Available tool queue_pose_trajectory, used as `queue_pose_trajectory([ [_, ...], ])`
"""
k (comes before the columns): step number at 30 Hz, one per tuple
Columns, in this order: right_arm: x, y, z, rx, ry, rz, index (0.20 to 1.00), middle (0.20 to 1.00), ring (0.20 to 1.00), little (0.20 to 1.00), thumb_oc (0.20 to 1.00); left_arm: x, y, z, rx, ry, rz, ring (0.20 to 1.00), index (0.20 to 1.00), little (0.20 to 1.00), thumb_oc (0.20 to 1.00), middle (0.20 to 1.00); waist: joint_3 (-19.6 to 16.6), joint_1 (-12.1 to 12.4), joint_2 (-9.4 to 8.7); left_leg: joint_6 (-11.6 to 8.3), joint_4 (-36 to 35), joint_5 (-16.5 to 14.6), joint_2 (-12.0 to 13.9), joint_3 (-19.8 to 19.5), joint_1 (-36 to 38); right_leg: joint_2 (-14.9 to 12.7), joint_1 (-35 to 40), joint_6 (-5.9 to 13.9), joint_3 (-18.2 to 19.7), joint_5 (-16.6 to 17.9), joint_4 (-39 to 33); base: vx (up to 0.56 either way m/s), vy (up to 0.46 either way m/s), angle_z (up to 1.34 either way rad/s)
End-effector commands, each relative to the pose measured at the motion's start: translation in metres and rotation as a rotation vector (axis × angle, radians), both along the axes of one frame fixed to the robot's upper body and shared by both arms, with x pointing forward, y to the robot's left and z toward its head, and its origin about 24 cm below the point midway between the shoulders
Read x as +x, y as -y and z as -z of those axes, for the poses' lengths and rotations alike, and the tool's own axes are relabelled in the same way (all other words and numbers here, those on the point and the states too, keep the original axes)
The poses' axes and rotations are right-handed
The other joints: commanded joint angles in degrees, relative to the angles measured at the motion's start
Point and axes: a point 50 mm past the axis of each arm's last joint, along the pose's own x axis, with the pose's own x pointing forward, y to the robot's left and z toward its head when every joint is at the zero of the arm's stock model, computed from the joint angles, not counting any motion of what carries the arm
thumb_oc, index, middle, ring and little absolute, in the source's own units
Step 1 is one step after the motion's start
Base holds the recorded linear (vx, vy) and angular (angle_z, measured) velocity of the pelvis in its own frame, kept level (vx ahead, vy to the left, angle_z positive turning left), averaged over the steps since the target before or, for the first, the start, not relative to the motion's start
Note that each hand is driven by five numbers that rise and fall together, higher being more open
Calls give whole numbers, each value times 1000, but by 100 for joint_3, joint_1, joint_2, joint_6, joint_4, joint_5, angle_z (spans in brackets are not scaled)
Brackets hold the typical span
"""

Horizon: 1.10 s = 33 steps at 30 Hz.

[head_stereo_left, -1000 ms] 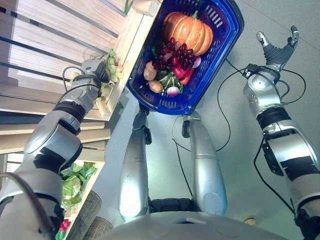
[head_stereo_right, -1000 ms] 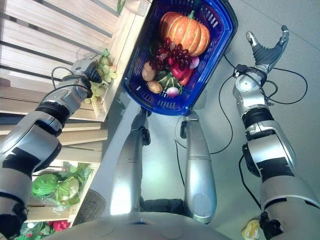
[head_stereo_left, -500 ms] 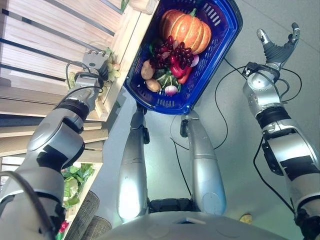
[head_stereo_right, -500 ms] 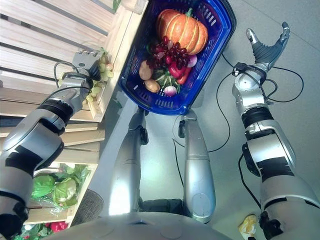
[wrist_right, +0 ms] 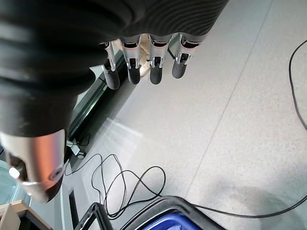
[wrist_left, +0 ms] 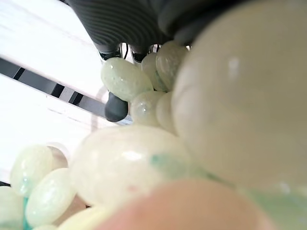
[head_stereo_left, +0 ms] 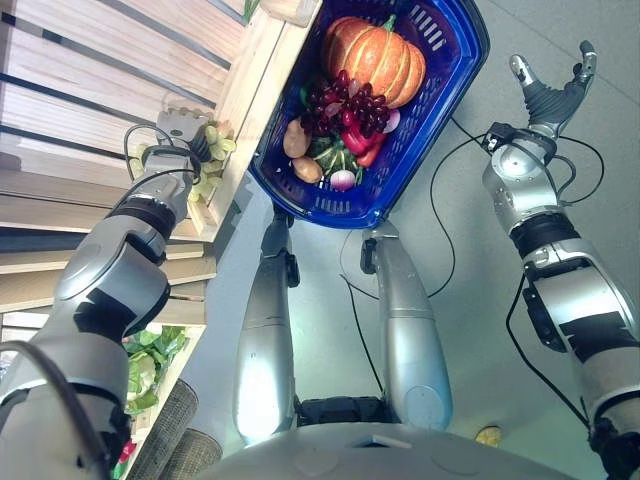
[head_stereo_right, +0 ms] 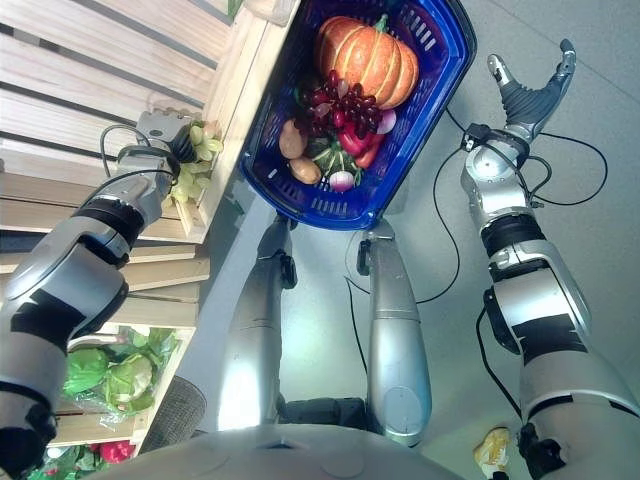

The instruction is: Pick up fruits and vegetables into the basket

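- A bunch of pale green plastic grapes point(head_stereo_left: 212, 150) is lying at the edge of a light wooden slatted shelf point(head_stereo_left: 245, 95), right at the fingertips of the left hand point(head_stereo_left: 180, 135).
- In the left wrist view the pale green grapes point(wrist_left: 144, 158) are crowding right up against that hand, with one dark fingertip point(wrist_left: 116, 106) resting among them; I cannot tell whether the fingers are curling round the bunch or only touching it.
- The step in hand looks like the grasp of the grapes at the shelf, with the lift not yet begun.
- A blue plastic lattice basket point(head_stereo_left: 440, 90) is sitting just beyond the left hand, toward the robot's right, close beside the shelf edge.
- It is already holding an orange ribbed pumpkin point(head_stereo_left: 378, 58), a cluster of dark red grapes point(head_stereo_left: 345, 105), a red pepper point(head_stereo_left: 362, 140), two brown potatoes point(head_stereo_left: 300, 150) and a small pink-and-white radish point(head_stereo_left: 343, 180).
- The next move probably calls for a firm hold on the bunch, a lift clear of the shelf lip, then a short carry sideways over the basket rim to let go above the other produce.
- The right hand point(head_stereo_left: 550, 95) is hanging well apart on the far side of the basket, over grey speckled floor point(wrist_right: 240, 120), its fingers spread and holding nothing.
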Motion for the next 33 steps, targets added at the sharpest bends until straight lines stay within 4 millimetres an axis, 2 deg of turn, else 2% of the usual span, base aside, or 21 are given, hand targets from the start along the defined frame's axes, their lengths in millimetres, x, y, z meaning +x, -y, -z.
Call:
queue_pose_trajectory([
  [1,-6,0,6,39,47,14,1000,1000,1000,1000,1000,-31,-42,59,-82,-187,-207,200,200,200,200,200,-179,126,-239,64,614,-722,-198,235,45,153,312,634,194,393,-669,0,0,0],
  [3,-6,-1,6,36,48,8,1000,1000,1000,1000,1000,-31,-41,60,-225,-137,-230,200,200,200,200,200,-179,127,-226,65,622,-718,-196,232,43,160,312,626,208,376,-646,0,0,0],
  [4,-7,-1,7,36,48,8,1000,1000,1000,1000,1000,-31,-41,59,-235,-134,-231,200,200,200,200,200,-179,126,-226,64,625,-718,-197,231,43,160,311,626,209,376,-643,0,0,0],
  [6,-7,-2,7,33,48,-1,1000,1000,1000,1000,1000,-31,-41,59,-419,-72,-264,200,200,200,200,200,-179,131,-221,66,640,-708,-201,223,44,170,312,620,215,371,-617,0,0,0],
  [7,-7,-5,5,27,52,-14,1000,1000,1000,1000,1000,-28,-39,54,-664,47,-274,200,200,200,200,200,-179,133,-214,68,622,-689,-204,225,60,172,317,619,218,363,-607,0,0,0],
  [8,-7,-7,5,24,55,-22,1000,1000,1000,1000,1000,-27,-39,50,-802,105,-275,200,200,200,200,200,-179,137,-213,69,608,-680,-208,224,74,171,324,619,219,351,-604,0,0,0],
  [11,-10,-11,6,10,64,-38,1000,1000,1000,1000,1000,-25,-42,38,-1089,245,-248,200,200,200,200,200,-179,149,-194,67,622,-672,-224,215,91,160,332,611,213,319,-559,0,0,0],
  [12,-13,-14,6,-8,74,-60,1000,1000,1000,1000,1000,-25,-44,30,-1233,326,-209,200,200,200,200,200,-179,156,-178,70,628,-677,-229,217,107,152,336,611,209,288,-520,0,0,0],
  [14,-15,-19,6,-35,91,-95,1000,1000,1000,1000,1000,-26,-45,23,-1375,403,-168,200,200,200,200,200,-179,162,-164,73,622,-684,-238,214,143,148,357,611,202,258,-493,0,11,3],
  [15,-19,-25,5,-77,110,-145,1000,1000,1000,1000,1000,-29,-48,16,-1532,494,-102,200,200,200,200,200,-179,182,-147,79,596,-687,-251,200,186,138,386,612,192,228,-481,0,0,0],
  [16,-21,-29,4,-106,120,-171,1000,1000,1000,1000,1000,-30,-48,13,-1597,538,-70,200,200,200,200,200,-179,193,-140,84,584,-693,-259,187,204,131,395,614,189,209,-471,0,0,0],
  [21,-28,-50,-1,-222,155,-289,1000,1000,1000,1000,1000,-34,-41,-2,-1809,663,100,200,200,200,200,200,-179,245,-129,101,521,-700,-285,152,294,106,464,615,154,141,-449,-3,0,1],
  [26,-39,-73,-3,-332,168,-500,1000,1000,1000,1000,1000,-43,-39,-26,-2001,830,334,200,200,200,200,200,-179,275,-153,106,487,-715,-296,149,371,60,562,597,104,72,-466,-3,0,1],
  [33,-53,-106,-8,-500,176,-715,1000,1000,1000,1000,1000,-55,-29,-56,-2037,954,609,200,200,200,200,200,-179,300,-190,96,444,-709,-294,161,437,13,652,586,69,51,-509,0,0,0],
])
